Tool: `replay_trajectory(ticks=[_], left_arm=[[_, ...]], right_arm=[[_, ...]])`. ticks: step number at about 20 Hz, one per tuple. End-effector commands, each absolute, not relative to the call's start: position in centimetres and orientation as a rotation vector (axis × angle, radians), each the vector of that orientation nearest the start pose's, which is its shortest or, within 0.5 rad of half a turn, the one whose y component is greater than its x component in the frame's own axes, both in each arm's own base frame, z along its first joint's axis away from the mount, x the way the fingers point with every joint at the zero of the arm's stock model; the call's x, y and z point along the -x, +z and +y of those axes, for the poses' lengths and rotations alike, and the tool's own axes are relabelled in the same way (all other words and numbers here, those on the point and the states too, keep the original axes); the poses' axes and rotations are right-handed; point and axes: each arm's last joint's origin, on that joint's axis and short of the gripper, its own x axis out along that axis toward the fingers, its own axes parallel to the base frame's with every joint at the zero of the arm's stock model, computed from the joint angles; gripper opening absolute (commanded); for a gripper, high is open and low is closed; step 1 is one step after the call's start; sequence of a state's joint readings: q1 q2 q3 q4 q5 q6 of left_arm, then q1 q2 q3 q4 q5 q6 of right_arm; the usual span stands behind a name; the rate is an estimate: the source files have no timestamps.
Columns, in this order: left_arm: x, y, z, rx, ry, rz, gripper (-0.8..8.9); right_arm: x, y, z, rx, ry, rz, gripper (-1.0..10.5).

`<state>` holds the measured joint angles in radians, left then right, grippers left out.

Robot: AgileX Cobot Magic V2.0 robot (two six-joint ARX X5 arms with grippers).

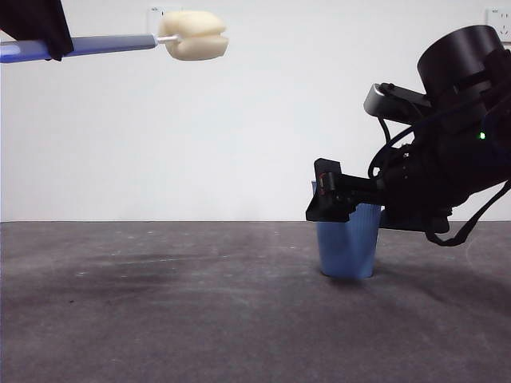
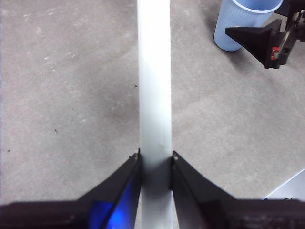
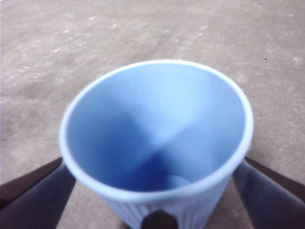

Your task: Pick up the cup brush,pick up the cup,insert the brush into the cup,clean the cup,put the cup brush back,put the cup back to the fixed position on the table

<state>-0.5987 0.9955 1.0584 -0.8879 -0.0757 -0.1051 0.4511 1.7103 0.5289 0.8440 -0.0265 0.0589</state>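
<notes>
Left gripper (image 2: pixel 155 160) had its 2 fingers clenched on the grey handle of the cup brush (image 1: pixel 194 35), which was held aloft and roughly level, sponge head leading, well apart from the cup (image 1: pixel 347 243). Right gripper (image 3: pixel 155 167) straddled the cup, 1 finger on each side just below the rim; whether the fingers were pressing the wall or only beside it could not be told from the wrist view. The cup stood upright on the tabletop (image 1: pixel 160 303), base apparently in contact. Judged step in hand: securing and lifting the cup. To do it well, the fingers should close evenly on opposite ribbed walls, without crushing the thin plastic, and lift straight so the mouth stays open towards the brush. Nothing else stood on the tabletop between the 2 sets of fingers. Only obstruction judged: the right arm's bulk above the cup, which the sponge head must approach clear of.
</notes>
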Motion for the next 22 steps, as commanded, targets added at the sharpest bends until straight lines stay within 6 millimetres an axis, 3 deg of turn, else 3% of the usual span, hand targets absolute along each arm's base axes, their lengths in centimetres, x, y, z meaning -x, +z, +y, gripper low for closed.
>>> replay_trajectory(ticks=[1, 4, 7, 12, 16, 22], left_arm=[[-15.1, 32.9, -10.2, -0.174, -0.453, 0.809, -0.08], [-15.1, 32.9, -10.2, -0.175, -0.453, 0.809, -0.09], [-15.1, 32.9, -10.2, -0.177, -0.454, 0.812, -0.09], [-15.0, 32.7, -10.0, -0.248, -0.479, 0.824, -0.09], [-14.7, 32.3, -9.9, -0.362, -0.523, 0.850, -0.09], [-14.4, 32.0, -9.7, -0.527, -0.596, 0.864, -0.09]], right_arm=[[-26.7, 12.1, 13.0, 0.028, 0.464, 0.366, 5.4], [-26.7, 12.0, 13.0, 0.031, 0.464, 0.359, 2.2], [-26.8, 12.4, 13.1, 0.038, 0.469, 0.324, 0.0], [-26.0, 13.3, 13.5, 0.080, 0.497, 0.362, -0.2], [-23.7, 16.7, 13.8, 0.217, 0.544, 0.376, -0.2], [-20.8, 21.8, 13.4, 0.612, 0.469, 0.543, -0.2]])
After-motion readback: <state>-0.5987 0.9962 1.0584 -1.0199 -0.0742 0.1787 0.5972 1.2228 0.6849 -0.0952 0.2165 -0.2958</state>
